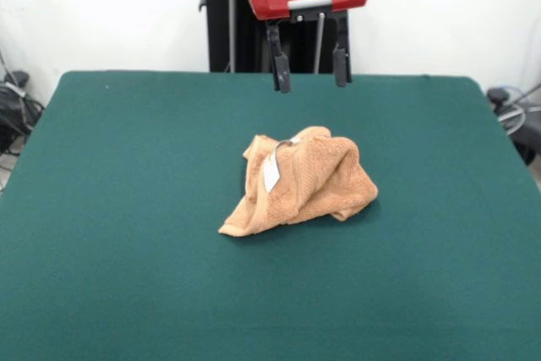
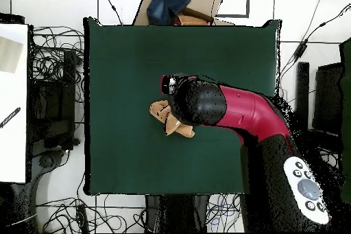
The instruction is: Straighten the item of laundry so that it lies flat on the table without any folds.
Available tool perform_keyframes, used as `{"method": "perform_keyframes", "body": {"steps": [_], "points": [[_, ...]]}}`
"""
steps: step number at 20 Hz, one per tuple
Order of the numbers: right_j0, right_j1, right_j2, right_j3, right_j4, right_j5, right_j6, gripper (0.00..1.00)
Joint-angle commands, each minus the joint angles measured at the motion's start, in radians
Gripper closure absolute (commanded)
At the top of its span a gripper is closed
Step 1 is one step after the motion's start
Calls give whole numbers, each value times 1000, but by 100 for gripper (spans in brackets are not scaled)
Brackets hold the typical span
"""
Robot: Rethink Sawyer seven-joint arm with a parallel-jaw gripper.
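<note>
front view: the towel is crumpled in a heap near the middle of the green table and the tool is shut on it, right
Not quite. The front view shows the towel crumpled in a heap near the middle of the green table, but the tool is not shut on it: it hangs open above and behind the towel, its fingers apart and touching nothing.

We saw a wide green table with only one thing on it: a crumpled orange towel bunched in a low heap near the middle. Bare felt lay open on every side of the heap, out to all the table edges. The gripper hung above the far part of the table with its two fingers spread apart, clear air between it and the towel. From overhead, the red arm covered part of the heap.
</note>
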Motion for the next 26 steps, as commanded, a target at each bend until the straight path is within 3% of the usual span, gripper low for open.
{"method": "perform_keyframes", "body": {"steps": [1,14,26], "points": [[8,-26,47,61,-37,66,-11,0],[19,-49,35,57,-36,100,-8,0],[15,13,39,71,-63,0,3,0]]}}
